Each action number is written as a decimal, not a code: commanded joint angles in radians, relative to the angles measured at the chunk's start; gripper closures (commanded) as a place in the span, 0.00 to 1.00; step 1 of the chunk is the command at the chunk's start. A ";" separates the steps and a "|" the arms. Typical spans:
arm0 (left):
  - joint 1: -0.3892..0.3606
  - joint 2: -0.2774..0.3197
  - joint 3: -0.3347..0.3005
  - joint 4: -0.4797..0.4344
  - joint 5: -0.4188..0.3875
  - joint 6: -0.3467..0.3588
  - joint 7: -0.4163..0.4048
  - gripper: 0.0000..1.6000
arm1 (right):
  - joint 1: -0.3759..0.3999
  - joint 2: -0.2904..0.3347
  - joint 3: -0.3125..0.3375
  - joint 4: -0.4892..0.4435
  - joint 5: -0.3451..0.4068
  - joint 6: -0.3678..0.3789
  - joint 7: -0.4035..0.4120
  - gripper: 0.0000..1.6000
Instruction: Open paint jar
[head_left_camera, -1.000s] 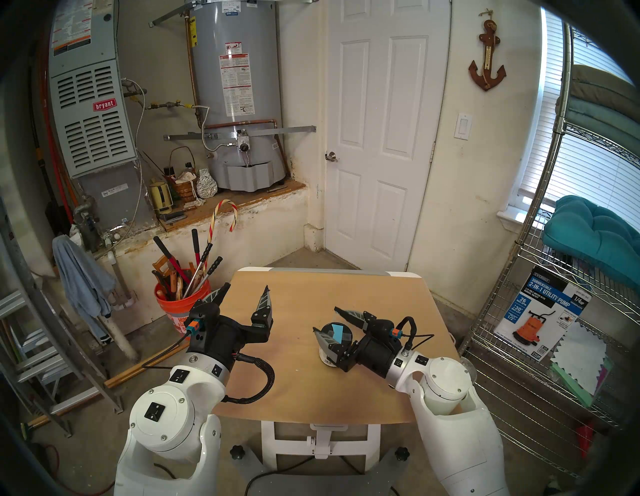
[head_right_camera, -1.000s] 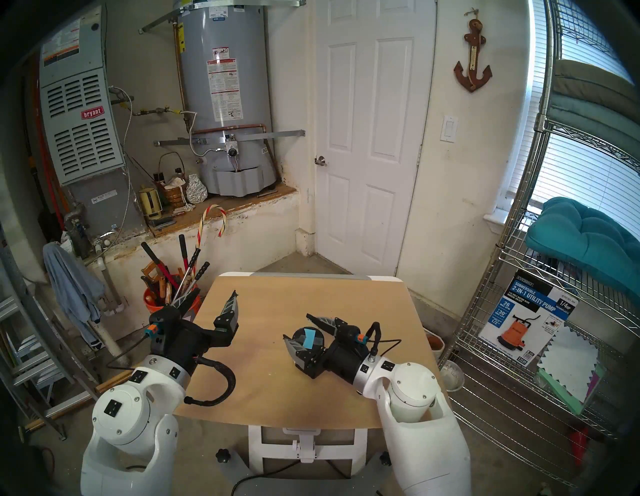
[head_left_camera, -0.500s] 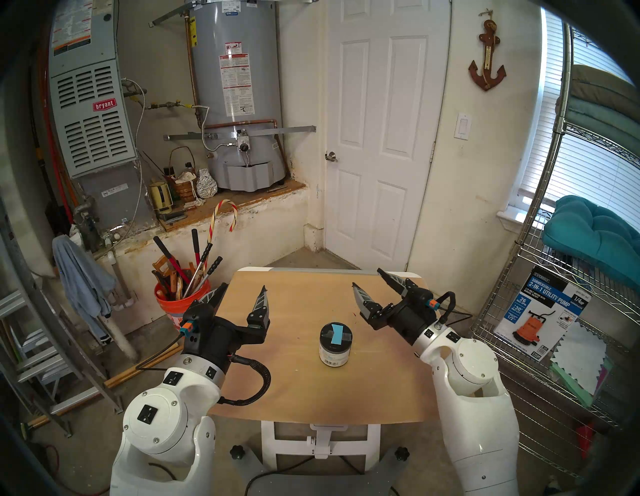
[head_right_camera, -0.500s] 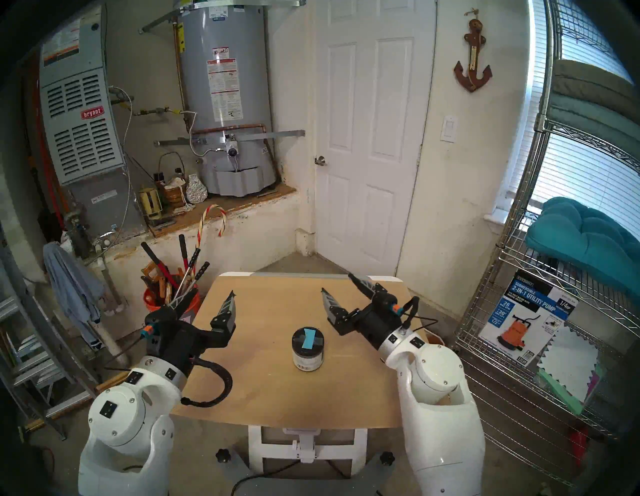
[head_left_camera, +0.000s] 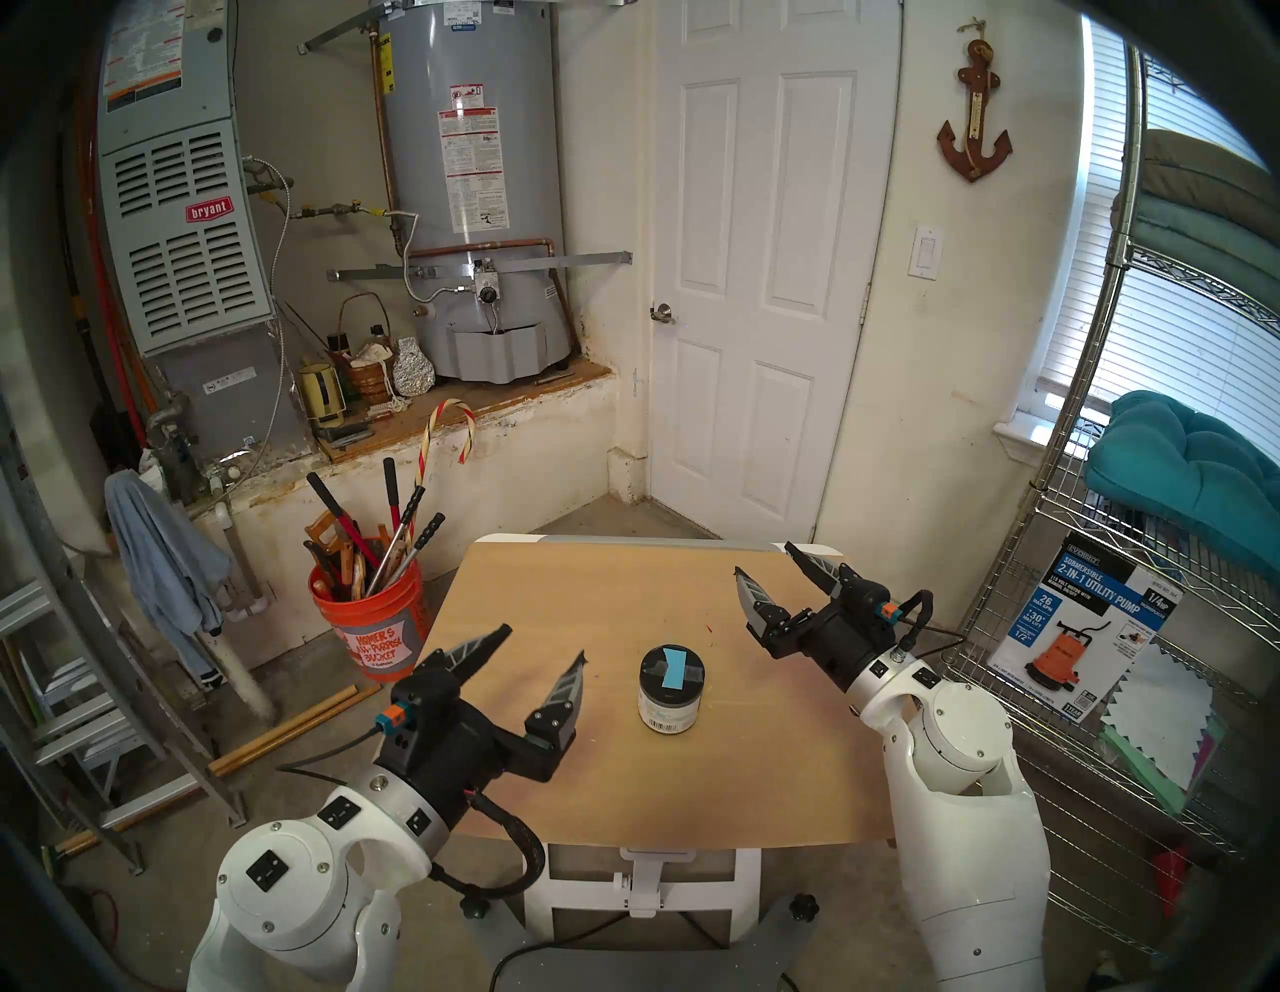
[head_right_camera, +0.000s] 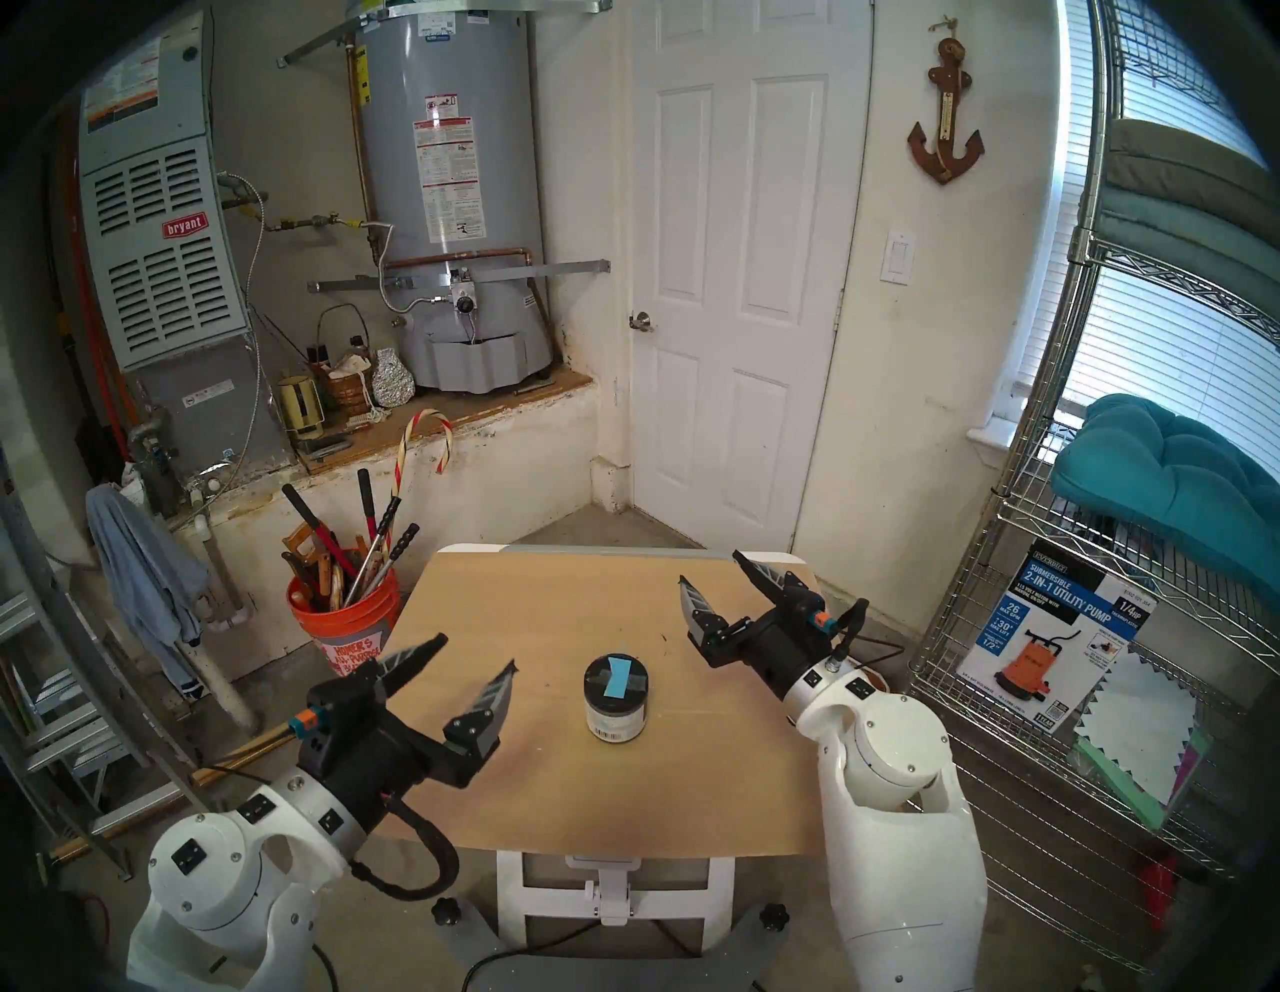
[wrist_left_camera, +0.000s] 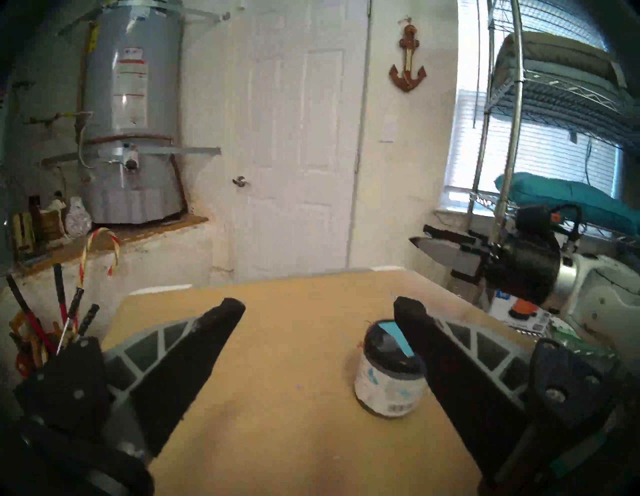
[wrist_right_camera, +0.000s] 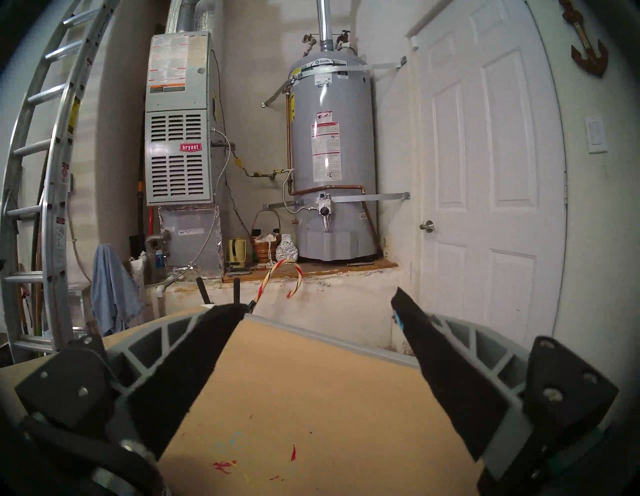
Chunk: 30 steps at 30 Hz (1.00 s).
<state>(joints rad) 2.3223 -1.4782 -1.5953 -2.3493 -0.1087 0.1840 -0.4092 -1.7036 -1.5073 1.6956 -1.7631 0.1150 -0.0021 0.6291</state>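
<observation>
The paint jar (head_left_camera: 669, 689) stands upright near the middle of the wooden table (head_left_camera: 623, 603), its black lid with a light-blue tape strip (head_left_camera: 672, 665) screwed on. It also shows in the head stereo right view (head_right_camera: 615, 698) and in the left wrist view (wrist_left_camera: 389, 372), partly behind my right-hand finger. My left gripper (head_left_camera: 546, 641) (head_right_camera: 478, 651) (wrist_left_camera: 318, 304) is open and empty, to the left of the jar. My right gripper (head_left_camera: 762, 558) (head_right_camera: 706, 564) (wrist_right_camera: 317, 303) is open and empty, over the table's far right corner. The jar is out of the right wrist view.
An orange bucket (head_left_camera: 370, 627) of long-handled tools stands on the floor left of the table. A wire shelf rack (head_left_camera: 1108, 623) with a pump box (head_left_camera: 1084, 623) stands to the right. A ladder (head_left_camera: 83, 693) leans at far left. Paint specks (wrist_right_camera: 225, 466) mark the tabletop.
My right gripper let go of the jar lid, opened and drew back to the table's far right corner. My left gripper then moved nearer and lower, toward the jar's left side. The jar stayed put.
</observation>
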 joint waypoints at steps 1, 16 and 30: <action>-0.018 0.030 0.069 0.036 0.055 -0.005 -0.018 0.00 | 0.036 0.000 -0.023 0.013 -0.011 -0.019 0.005 0.00; -0.123 0.090 0.116 0.099 0.161 0.106 -0.060 0.00 | 0.052 -0.002 -0.030 0.034 -0.016 -0.024 0.016 0.00; -0.299 0.086 0.167 0.204 0.230 0.177 -0.132 0.00 | 0.046 -0.005 -0.025 0.012 -0.013 -0.014 0.021 0.00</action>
<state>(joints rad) 2.1274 -1.3938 -1.4362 -2.1557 0.1098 0.3329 -0.4993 -1.6695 -1.5077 1.6663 -1.7166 0.0957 -0.0152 0.6543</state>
